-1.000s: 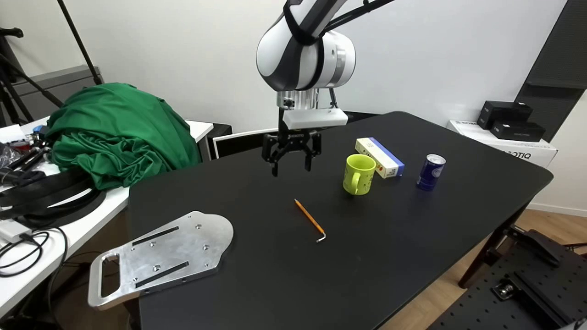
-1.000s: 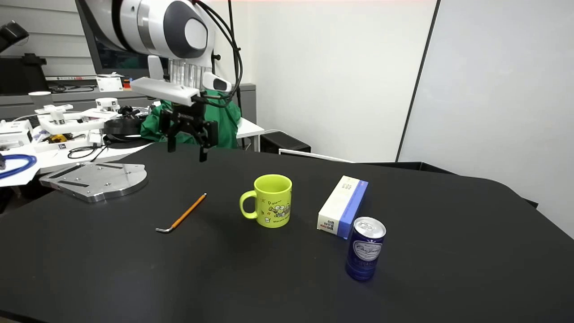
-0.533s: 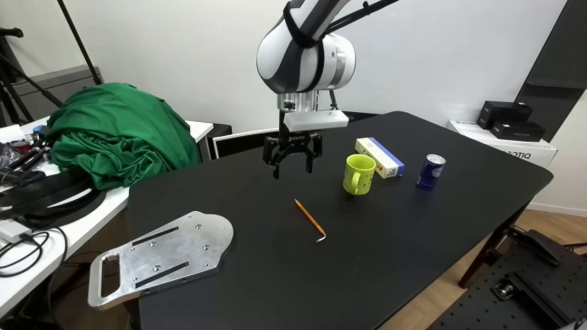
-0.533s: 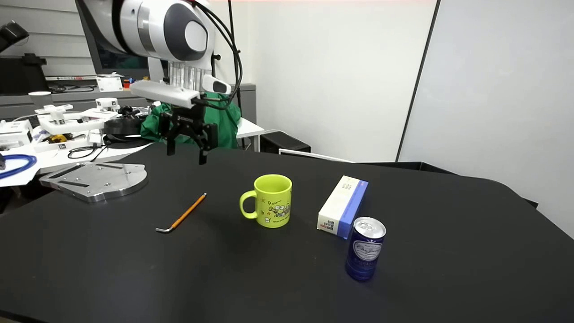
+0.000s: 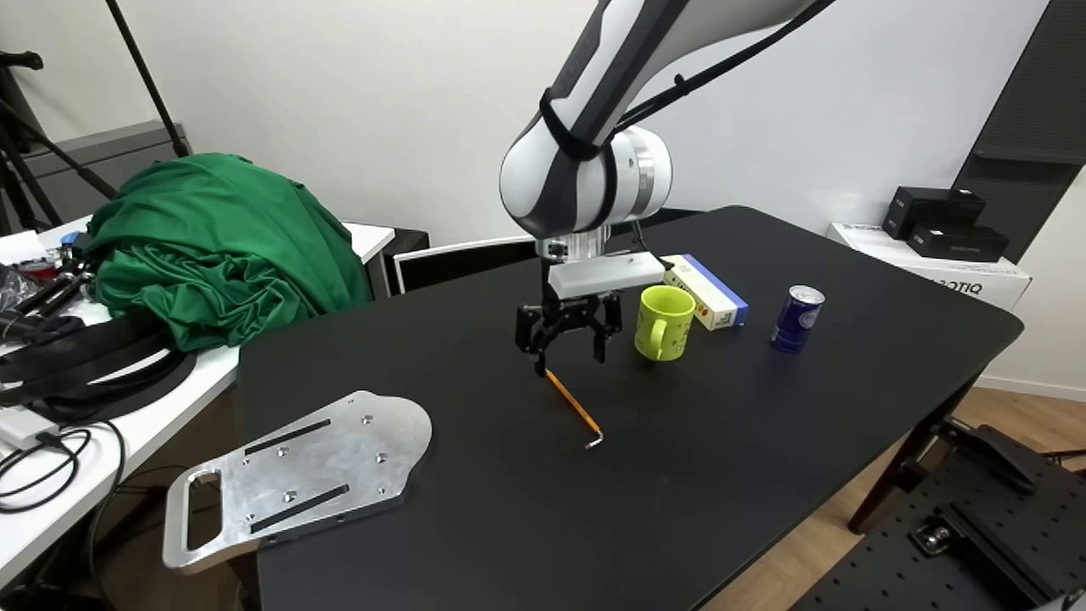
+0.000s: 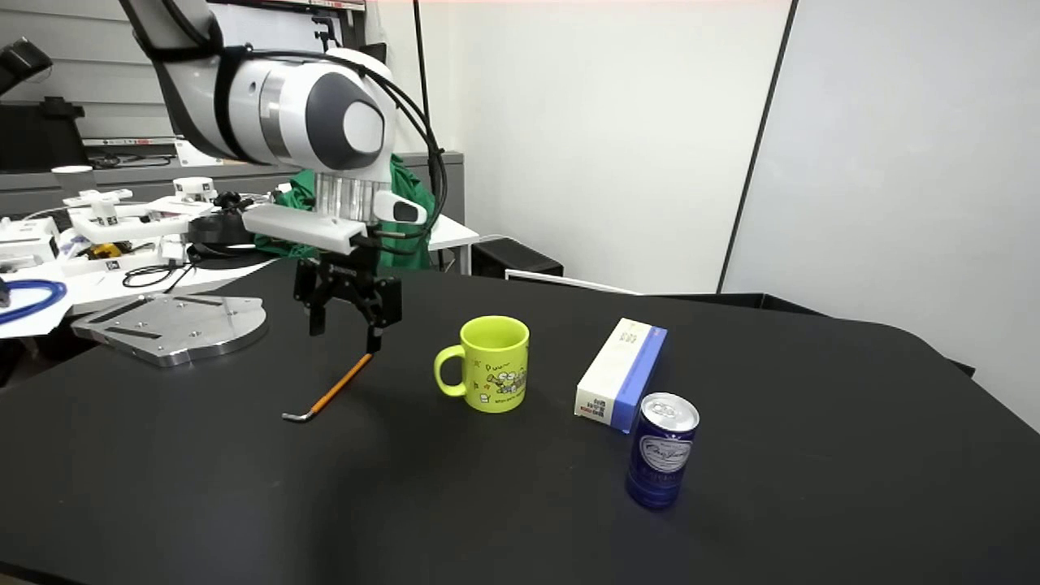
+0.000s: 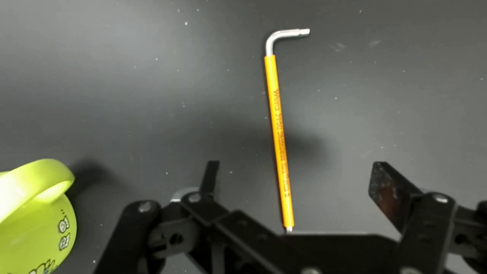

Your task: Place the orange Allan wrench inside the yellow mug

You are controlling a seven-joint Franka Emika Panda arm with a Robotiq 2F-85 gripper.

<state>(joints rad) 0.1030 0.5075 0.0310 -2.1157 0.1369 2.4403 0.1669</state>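
Gripper hovers, fingers spread; orange wrench flat on table, between them in wrist view; yellow mug upright nearby.

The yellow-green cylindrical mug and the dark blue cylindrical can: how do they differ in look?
The yellow-green mug is open at the top; the dark blue can has a silver lid. The mug carries a side handle; the can shows none. The mug is wider, the can slimmer. Both stand upright on the black table and bear printed designs.

Brightly lit, soft glare on blk table, fuzzy shadows, hand sl. blurry
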